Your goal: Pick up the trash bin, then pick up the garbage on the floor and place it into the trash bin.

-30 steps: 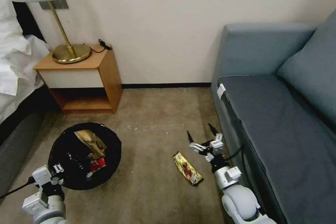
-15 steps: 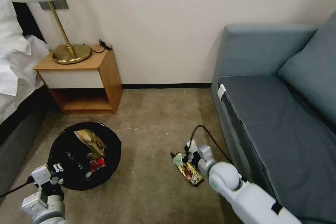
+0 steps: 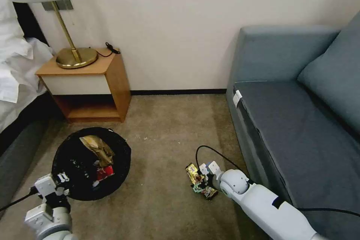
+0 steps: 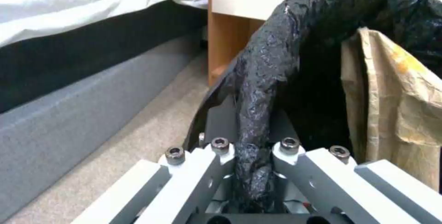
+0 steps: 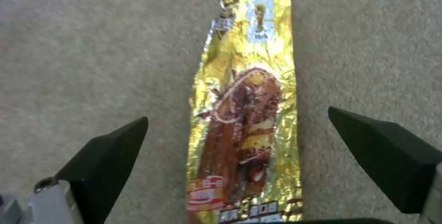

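Beige carpet (image 3: 168,120), cream wall (image 3: 180,15), blue-grey sofa (image 3: 300,120), wooden nightstand (image 3: 90,82).

I see a short-pile beige-brown carpeted floor (image 3: 165,127) running to the wall. Flat on it, near the grey-blue fabric sofa (image 3: 285,120), lies a long gold foil candy wrapper (image 5: 248,113) printed with a brown bar. A wooden bedside cabinet (image 3: 93,82) stands on the carpet by the wall, beside a grey-based bed (image 3: 15,150). I cannot tell whether the round black-bag-lined trash bin (image 3: 75,183) touches the carpet.
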